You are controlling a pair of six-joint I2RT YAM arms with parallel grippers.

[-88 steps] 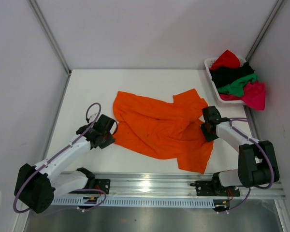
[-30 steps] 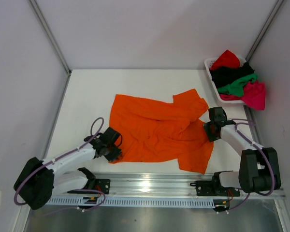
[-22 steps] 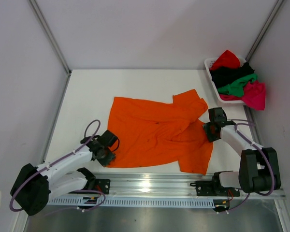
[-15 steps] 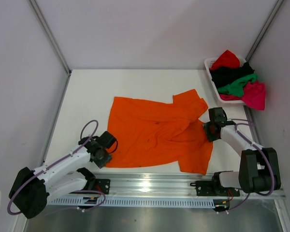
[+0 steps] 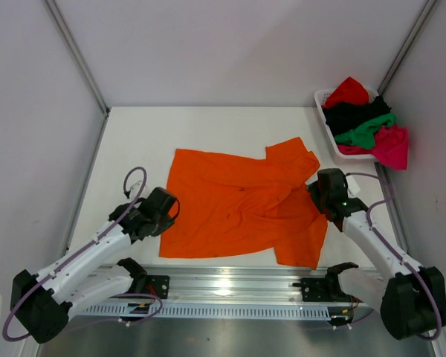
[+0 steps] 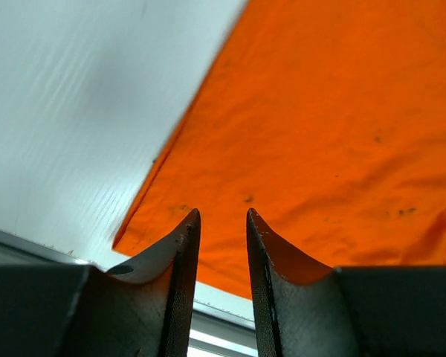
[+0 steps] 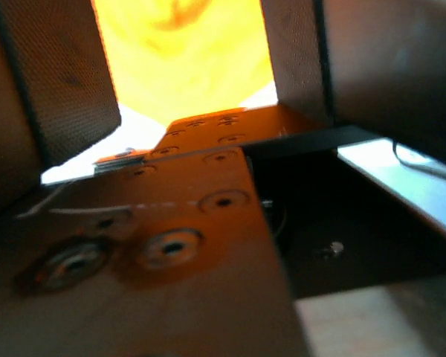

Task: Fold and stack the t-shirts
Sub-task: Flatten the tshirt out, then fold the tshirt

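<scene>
Left arm: elbow sharply bent, out to the left, with the left gripper (image 6: 218, 223) above the near left corner of the orange shirt (image 5: 238, 204).
Left fingers (image 6: 180, 253): narrowly apart and empty, with cloth just beyond the tips.
Right arm: elbow bent, with the right gripper (image 7: 186, 59) at the shirt's right edge.
Right fingers (image 7: 59, 82): spread wide, with orange cloth beyond them.
Unclear: the right wrist view is blurred, so it does not show whether cloth touches those fingers.

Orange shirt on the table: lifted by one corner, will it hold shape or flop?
Probably floppy: the orange t-shirt lies creased, its upper right part folded over itself. Likely light, thin cloth: it lies flat against the table. Pushed, it would probably bunch rather than slide whole, as wrinkles already run across it.
</scene>
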